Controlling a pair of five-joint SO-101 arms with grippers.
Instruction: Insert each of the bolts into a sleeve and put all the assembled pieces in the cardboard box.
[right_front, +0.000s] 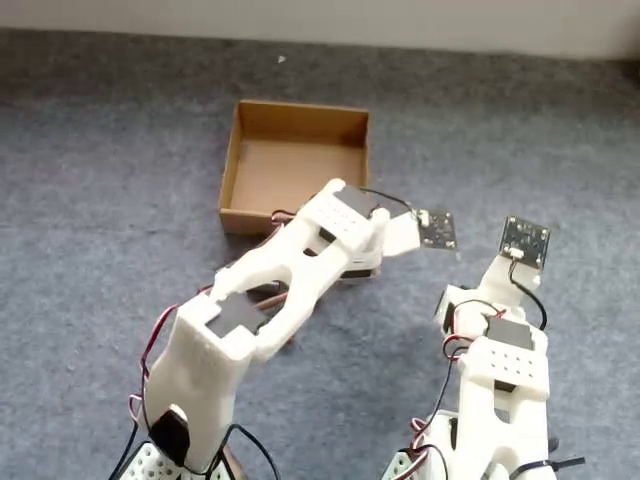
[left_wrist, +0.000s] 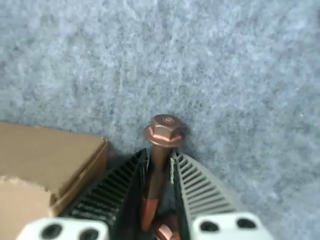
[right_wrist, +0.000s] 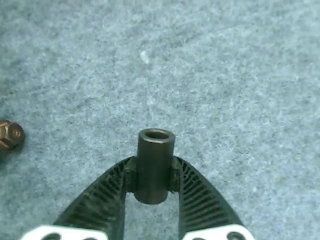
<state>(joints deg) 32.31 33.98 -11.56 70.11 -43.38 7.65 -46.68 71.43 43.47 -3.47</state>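
Left claw (left_wrist: 159, 156) is still part open around a copper-coloured hex-flange steel bolt (left_wrist: 163, 132). Its shank lies between the fingers, with the head poking out past the fingertips, just beside the brown open-top cardboard box (left_wrist: 47, 155). Right claw (right_wrist: 152, 176) is closed on a dark cylindrical metal sleeve (right_wrist: 155, 150), with the open bore facing away from the wrist, above the grey carpet (right_wrist: 225, 75). A copper bolt head (right_wrist: 9, 135) is seen off to the side of the sleeve; whether it is the bolt at the left claw cannot be told. In the high view the box (right_front: 296, 175) is seen with nothing inside, and the left arm (right_front: 335, 225) sits just in front of it.

Step judged: picking up the bolt, none boxed yet.

For a clean insert:
- The bolt axis should be lined up with the bore before closing in.
- The threaded end appears buried between the jaws, so it likely needs to be turned or regripped to be freed.
- The sleeve should be kept steady and the bolt fed slowly.
- Any tilt risks jamming at the rim or a slip in the ribbed pads.
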